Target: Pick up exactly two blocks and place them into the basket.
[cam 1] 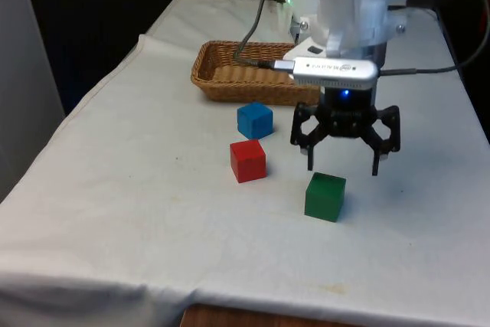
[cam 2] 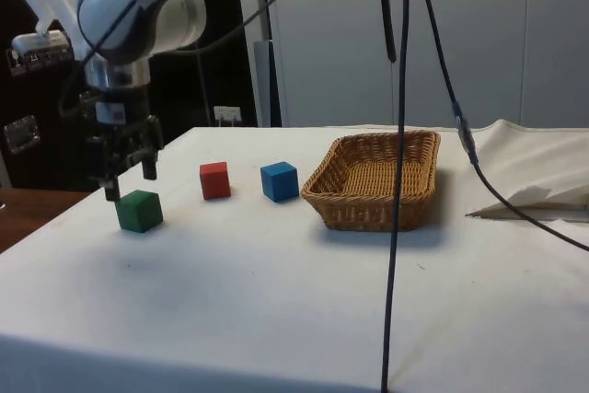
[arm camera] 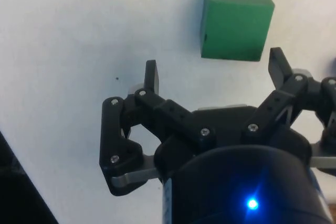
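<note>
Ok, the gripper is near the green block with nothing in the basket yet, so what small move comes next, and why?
Probably shift the gripper over the green wooden cube, then lower it. The jaws are open and empty above the cloth, with the cube offset beyond the fingertips in the wrist view. The woven wicker basket holds no blocks.

Three cubes sit flat on the white cloth, none in the basket. The green block (cam 1: 325, 196) lies nearest the table's front edge, alone. The red block (cam 1: 248, 160) stands farther back and toward the front view's left, well apart from the green one. The blue block (cam 1: 254, 120) sits just beyond the red one, near it but not touching, close to the basket. The wicker basket (cam 1: 210, 74), shallow, rectangular and tan, rests upright behind the blue block
</note>
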